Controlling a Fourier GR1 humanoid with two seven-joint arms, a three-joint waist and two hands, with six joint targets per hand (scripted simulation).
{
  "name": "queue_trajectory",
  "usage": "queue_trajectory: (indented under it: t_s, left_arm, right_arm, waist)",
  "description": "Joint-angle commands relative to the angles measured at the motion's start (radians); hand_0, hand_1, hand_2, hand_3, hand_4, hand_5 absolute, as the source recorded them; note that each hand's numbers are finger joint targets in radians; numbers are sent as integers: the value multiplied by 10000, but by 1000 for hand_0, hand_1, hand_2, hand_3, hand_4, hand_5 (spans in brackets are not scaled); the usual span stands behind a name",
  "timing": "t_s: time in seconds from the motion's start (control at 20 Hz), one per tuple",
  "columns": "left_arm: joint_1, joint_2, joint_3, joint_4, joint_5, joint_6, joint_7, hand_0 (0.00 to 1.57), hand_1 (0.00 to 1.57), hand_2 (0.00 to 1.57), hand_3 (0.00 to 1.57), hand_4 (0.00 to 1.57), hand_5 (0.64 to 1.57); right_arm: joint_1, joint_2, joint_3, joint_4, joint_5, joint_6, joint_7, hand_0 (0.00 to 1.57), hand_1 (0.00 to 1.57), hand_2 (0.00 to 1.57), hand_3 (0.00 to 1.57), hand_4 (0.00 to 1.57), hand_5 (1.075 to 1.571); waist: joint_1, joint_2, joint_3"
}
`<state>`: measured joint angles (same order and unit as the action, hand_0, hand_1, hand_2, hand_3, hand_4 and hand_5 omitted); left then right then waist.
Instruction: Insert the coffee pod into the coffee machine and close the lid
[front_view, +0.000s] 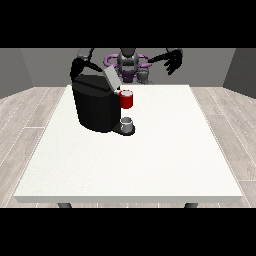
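— Fingers on the hand at the view's right (174, 60), how are they?

— Spread apart, straight and black, like a little fan. That hand is up in the air, past the far edge of the table (150, 160), and it holds nothing.

— And the other one?

— The hand at the view's left (78, 65) is black too. It sits right at the top back corner of the coffee machine (95, 105). Black on black, so I cannot tell how its fingers lie.

— What does the machine look like?

— A big, dark, rounded box, smooth and a bit shiny. It stands on the left part of the table. Its lid (111, 77) is a flat grey flap, tipped up and open.

— Where is the pod?

— I see a small grey thing (128, 122), round like a tiny cup, on the machine's low front base. I see a second grey thing (144, 75) by the far edge, near the robot's body. I cannot tell which one is the pod.

— Anything red?

— Yes, a red thing at the machine (127, 99), round like a can, sticking out of the front just above the small grey thing.

— And the table?

— White, flat and plain, with a square top. The floor (30, 110) around it is pale wood planks.
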<state>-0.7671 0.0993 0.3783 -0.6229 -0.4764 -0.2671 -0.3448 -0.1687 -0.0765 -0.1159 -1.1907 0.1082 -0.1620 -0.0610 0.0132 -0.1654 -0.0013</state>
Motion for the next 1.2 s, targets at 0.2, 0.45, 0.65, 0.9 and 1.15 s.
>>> queue_trajectory:
  t_s: [0.2,0.45,0.65,0.9,1.15]
  left_arm:
    - [2483,-708,76,146,404,-52,-218,0,0,0,0,442,1571]
    - [2317,-764,-41,-862,960,-533,344,0,0,0,0,404,1571]
    - [2726,-984,-407,-1927,1628,-878,728,0,0,0,0,429,1571]
    - [3088,-990,-1434,-2816,2371,-829,1035,0,0,0,0,396,1571]
    - [3636,-992,-2202,-3897,2723,-253,1440,0,0,0,0,382,1571]
  right_arm:
    - [-425,7,724,-1345,-243,940,1033,0,0,0,0,0,1571]
    - [-863,-602,645,-1296,-68,1338,584,0,0,0,0,251,1571]
    - [-1484,-1136,-231,-1049,-718,1615,1267,0,0,0,0,0,1571]
    - [-2550,-1620,-930,31,-1088,1683,1700,0,0,0,0,175,1571]
    - [-2931,-1240,-1240,696,-1638,1579,1579,0,0,0,0,92,1571]
  waist:
    - [610,-1582,6]
    - [1270,-1071,16]
    - [1599,-975,16]
    - [2160,-374,17]
    - [2316,-16,17]
